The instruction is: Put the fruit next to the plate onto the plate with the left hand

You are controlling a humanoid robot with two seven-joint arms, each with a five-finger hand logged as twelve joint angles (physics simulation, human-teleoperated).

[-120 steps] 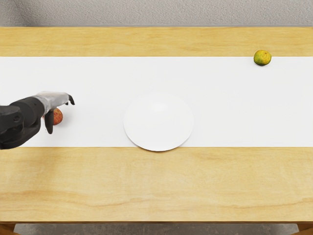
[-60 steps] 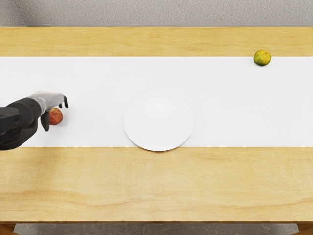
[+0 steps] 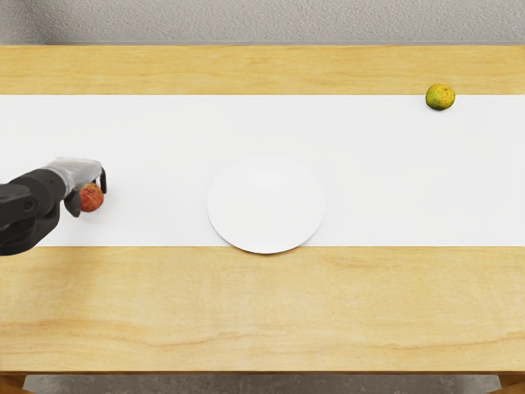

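A small red apple [image 3: 92, 199] lies on the white runner at the far left, well left of the white plate [image 3: 265, 204]. My left hand [image 3: 87, 190] comes in from the left edge and sits over the apple. Its fingers [image 3: 102, 177] curl down on the apple's far side and the thumb [image 3: 72, 204] presses on the near side, so the hand is closed around the fruit. The apple still rests on the cloth. The plate holds nothing. The right arm is out of view.
A green-yellow citrus fruit [image 3: 440, 97] sits at the far right, on the back edge of the white runner [image 3: 385, 180]. Bare wooden table [image 3: 262, 312] runs along the front and back of the runner.
My left hand has drawn back a little to the left and its fingers have curled in from spread to closed around the apple. The apple shifted slightly left.
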